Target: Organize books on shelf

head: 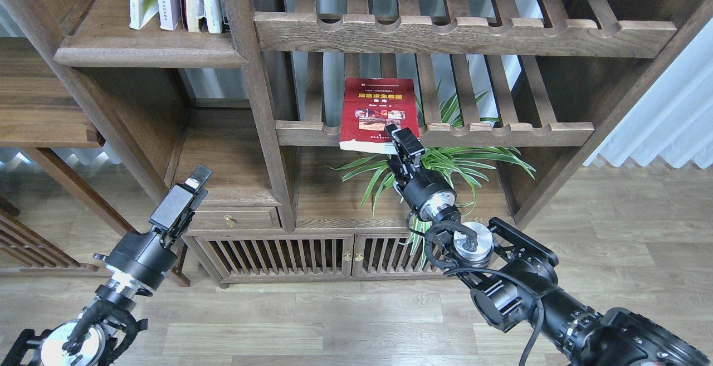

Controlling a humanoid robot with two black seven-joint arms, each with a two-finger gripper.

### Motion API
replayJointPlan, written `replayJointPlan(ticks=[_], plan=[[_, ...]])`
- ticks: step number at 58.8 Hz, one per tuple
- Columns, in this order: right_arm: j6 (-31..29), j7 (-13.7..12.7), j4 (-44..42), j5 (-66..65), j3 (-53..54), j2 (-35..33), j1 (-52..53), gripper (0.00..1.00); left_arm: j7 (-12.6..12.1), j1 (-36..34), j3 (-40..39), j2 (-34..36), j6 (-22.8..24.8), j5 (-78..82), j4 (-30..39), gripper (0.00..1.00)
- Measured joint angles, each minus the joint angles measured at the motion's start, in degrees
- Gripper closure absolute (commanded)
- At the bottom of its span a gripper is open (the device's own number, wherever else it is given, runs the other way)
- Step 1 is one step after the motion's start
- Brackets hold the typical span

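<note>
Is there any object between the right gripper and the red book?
Nothing visible is: the right gripper is already at the near edge of the dark red book, which lies flat on the slatted rack.

Red book [379, 111] lying flat on slatted rack [501, 132], front edge overhanging. Right claw [402, 138] at that edge, over green plant [445, 162]. Left claw [186, 196] well apart, near small drawer [234, 220].
</note>
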State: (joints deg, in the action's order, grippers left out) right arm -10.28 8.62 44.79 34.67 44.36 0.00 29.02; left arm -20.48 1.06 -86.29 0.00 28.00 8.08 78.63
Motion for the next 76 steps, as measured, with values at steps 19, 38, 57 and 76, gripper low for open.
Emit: replayJointPlan(ticks=[19,38,57,76], plan=[[0.94,0.19,-2.70,-0.04,0.00,0.00,1.85,0.26,0.00,0.07,-0.57,0.00,0.00,-0.07,0.12,0.02],[0.46,0.35,-2.71,1.59,0.19,0.00,1.91,0.66,0.00,0.08,-1.44,0.00,0.00,-0.09,0.12,0.02],[-3.56,0.11,-1.51,1.70,-0.22,-0.01,1.29,0.94,0.00,0.08,-2.81,0.00,0.00,-0.09,0.12,0.02],[-9.06,-1.30,15.40,-0.11,-0.35,0.01,-7.49,0.95,0.10,0.17,-3.20,0.00,0.00,-0.09,-0.26,0.02]])
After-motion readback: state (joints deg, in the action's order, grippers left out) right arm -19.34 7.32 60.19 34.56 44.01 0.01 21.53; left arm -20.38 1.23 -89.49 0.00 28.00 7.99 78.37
